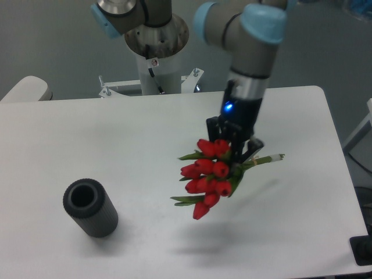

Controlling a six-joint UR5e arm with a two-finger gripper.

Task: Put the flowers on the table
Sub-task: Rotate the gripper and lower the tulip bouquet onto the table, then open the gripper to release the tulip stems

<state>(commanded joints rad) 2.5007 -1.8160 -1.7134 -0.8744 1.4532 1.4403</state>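
Pincer (235,152) pinching flowers (208,175), bunch hanging above worktop (116,133) centre-right, shadow beneath. Carry step; next: lower, lay down, release. Grey cylinder (90,207) well apart at 8 o'clock.

The setting is a robotics laboratory or test cell. Indicators: a grey industrial arm (244,35) with light-blue joint caps, mounted on a white pedestal (156,67) bolted to a metal base plate behind a plain white table (87,133); bare grey-blue walls; and a lit blue status light on the wrist above the gripper (231,152). The tabletop carries only test props: a bunch of red artificial-looking flowers (208,177) and a dark ribbed cylinder (90,207).
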